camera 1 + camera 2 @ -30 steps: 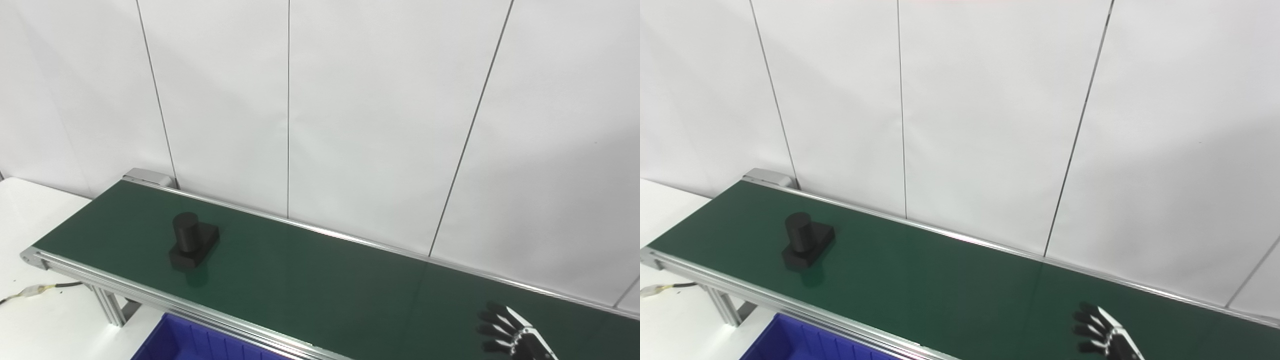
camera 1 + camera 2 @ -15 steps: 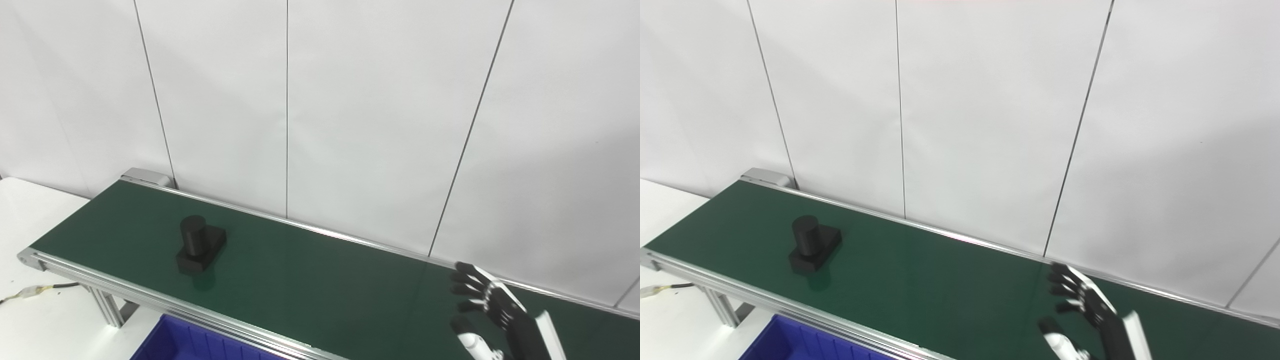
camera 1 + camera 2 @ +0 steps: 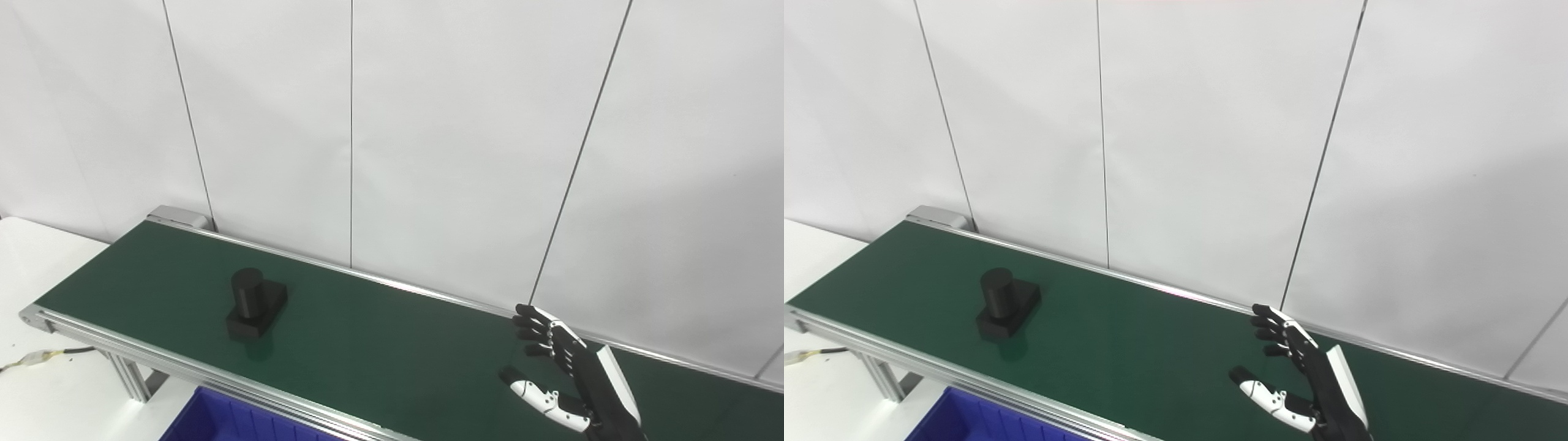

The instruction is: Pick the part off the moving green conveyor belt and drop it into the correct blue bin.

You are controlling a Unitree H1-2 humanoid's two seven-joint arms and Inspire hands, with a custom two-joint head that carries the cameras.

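Right hand [image 3: 566, 376] rises from the bottom edge of the left eye view, held over the green conveyor belt [image 3: 380, 349] with its dark fingers [image 3: 536, 331] spread apart and its white thumb [image 3: 539, 398] stretched out to the left along the belt; it holds nothing. Well off to the hand's left, the black part [image 3: 254, 304], an upright cylinder on a flat block, sits on the belt near that far end, apart from both rails. Below the part and to the hand's lower left, a corner of the blue bin [image 3: 236, 422] shows under the belt's near rail [image 3: 202, 373]. Farther left still lies the white worktop [image 3: 37, 269], with a cable [image 3: 43, 356] trailing across it beside the conveyor's metal leg [image 3: 131, 376]. Behind the hand and the belt stands a white panelled wall [image 3: 429, 135] with thin dark seams.

From the right eye view the same hand [image 3: 1304, 383] shows its palm side, fingers fanned and thumb apart, empty, over the belt [image 3: 1127, 343] and close to the back rail [image 3: 1176, 294]. The part [image 3: 1007, 303] again sits far to the hand's left, upright on the belt. The bin [image 3: 968, 422] peeks in at the bottom, lower left of the hand. No left hand appears in either view.
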